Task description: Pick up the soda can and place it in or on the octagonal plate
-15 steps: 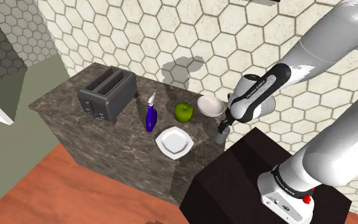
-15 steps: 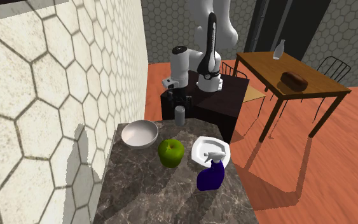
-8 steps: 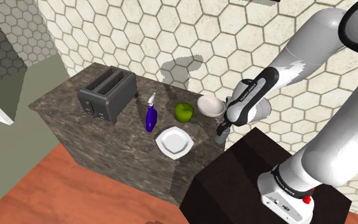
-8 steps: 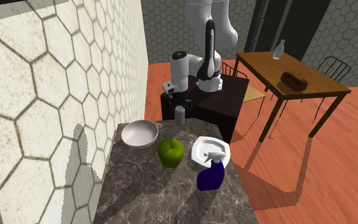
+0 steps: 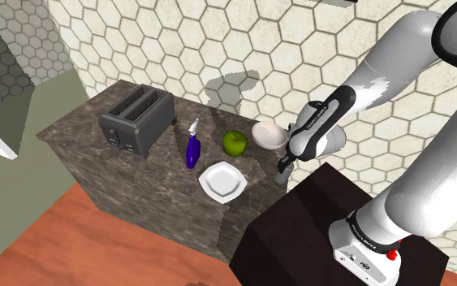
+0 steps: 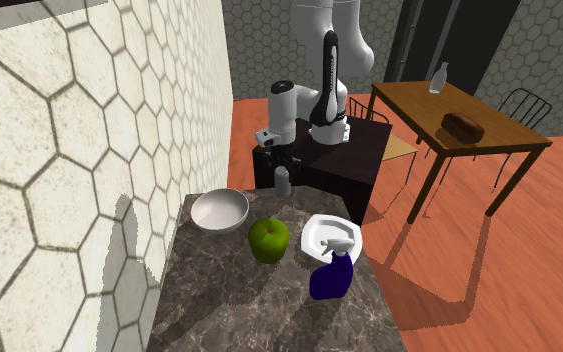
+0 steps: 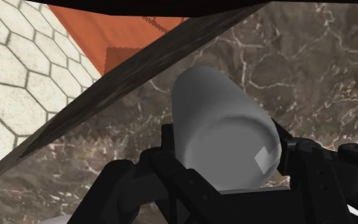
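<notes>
Arm (image 5: 397, 77) folds down from the stand, wrist aimed steeply at the counter (image 5: 88, 134) corner | gripper (image 5: 282, 175) drawn in, fingers (image 7: 298, 159) hugging the grey soda can (image 6: 283, 182) | can upright, long axis vertical, on the counter edge near the bowl (image 5: 269, 134), apart from the octagonal plate (image 5: 222, 181)

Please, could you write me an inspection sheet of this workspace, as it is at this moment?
Surface: dark marble counter, next to the stand.
Job's things: grey soda can, upright at the counter's end nearest the stand; white octagonal plate, bare, apart from the can.
Clutter: toaster, blue spray bottle, green apple, white bowl.
Grippers: claw shut on the soda can, one finger on each side.
Cables: nothing seen.
Surroundings: hexagon-tiled wall; wooden table and chair on an orange floor.
</notes>
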You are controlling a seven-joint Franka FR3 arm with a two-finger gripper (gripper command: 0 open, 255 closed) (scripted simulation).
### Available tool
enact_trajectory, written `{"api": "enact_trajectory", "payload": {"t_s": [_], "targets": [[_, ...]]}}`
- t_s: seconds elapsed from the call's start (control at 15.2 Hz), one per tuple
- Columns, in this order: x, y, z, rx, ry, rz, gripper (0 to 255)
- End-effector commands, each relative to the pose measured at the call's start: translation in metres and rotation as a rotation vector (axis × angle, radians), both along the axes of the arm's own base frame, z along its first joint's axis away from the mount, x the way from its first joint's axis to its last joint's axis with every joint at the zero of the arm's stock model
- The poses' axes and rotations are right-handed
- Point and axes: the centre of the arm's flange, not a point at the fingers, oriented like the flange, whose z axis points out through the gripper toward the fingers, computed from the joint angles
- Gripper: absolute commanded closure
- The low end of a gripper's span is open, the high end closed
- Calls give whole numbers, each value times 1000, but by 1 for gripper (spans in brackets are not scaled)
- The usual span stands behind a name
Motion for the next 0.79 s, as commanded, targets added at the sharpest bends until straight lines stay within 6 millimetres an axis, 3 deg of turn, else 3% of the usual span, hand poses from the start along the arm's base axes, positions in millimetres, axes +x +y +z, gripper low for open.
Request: {"api": "enact_trajectory", "payload": {"t_s": [0.0,0.4,0.73], "targets": [[0,0,0,0,1,0,255],[0,0,0,0,1,0,255],[0,0,26,0,1,0,255]]}}
